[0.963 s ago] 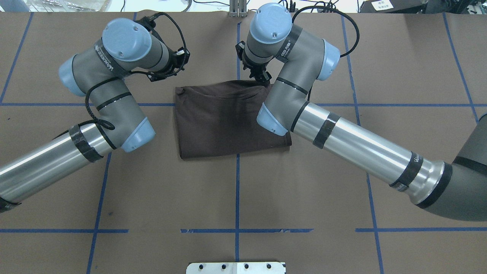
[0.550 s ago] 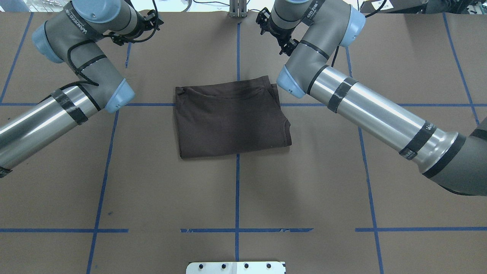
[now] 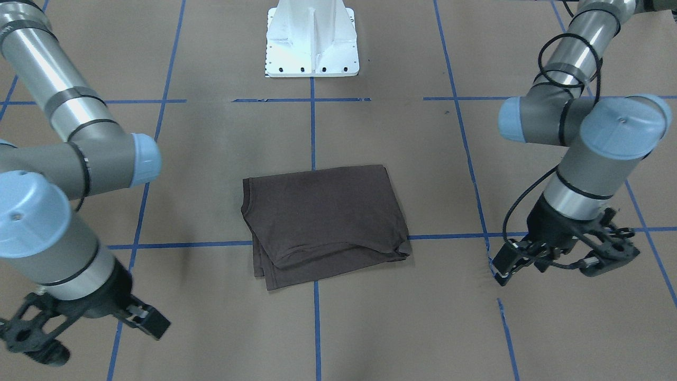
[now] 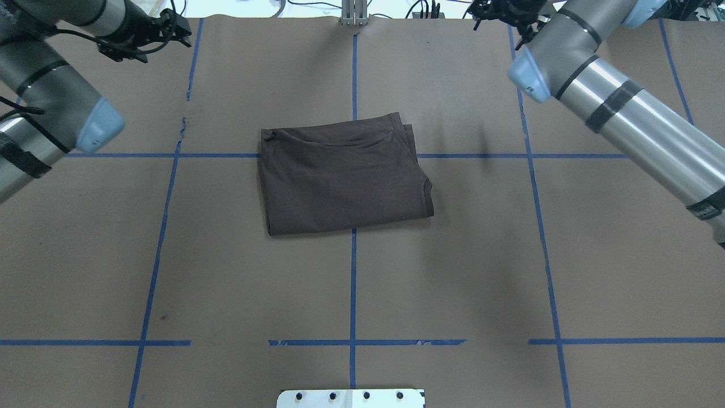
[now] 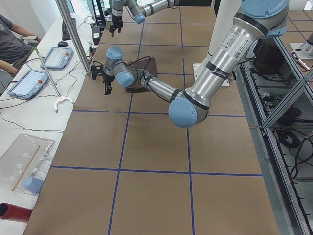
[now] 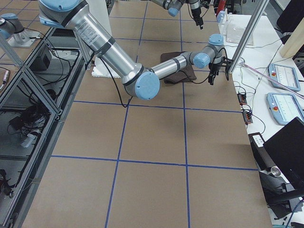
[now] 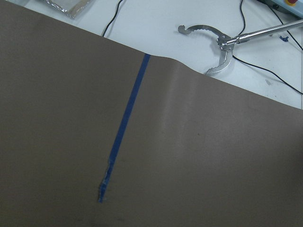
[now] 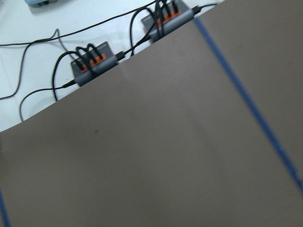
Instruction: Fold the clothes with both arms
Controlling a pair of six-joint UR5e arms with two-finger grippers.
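Observation:
The clothes, one dark brown T-shirt (image 4: 342,173), lie folded into a rectangle at the table's middle, also seen in the front view (image 3: 325,222). Nothing touches them. My left gripper (image 4: 136,35) hangs above the far left part of the table, well away from the shirt. In the front view the left gripper (image 3: 608,259) looks open and empty. My right gripper (image 4: 503,12) is at the far right edge of the table. The front view shows the right gripper (image 3: 31,346) partly cut off, its fingers spread and empty. Both wrist views show brown table paper and the white bench beyond it.
The white pedestal base (image 3: 312,42) stands at the table's near edge. Blue tape lines (image 4: 353,283) grid the brown paper. Beyond the far edge lie cables, grey power boxes (image 8: 92,66) and a metal claw tool (image 7: 213,45). A person (image 5: 10,39) sits beside the bench.
Both arms rose from the shirt's far edge and swung outward to the far left and far right. The right gripper left the shirt's far right corner. The shirt has not moved.

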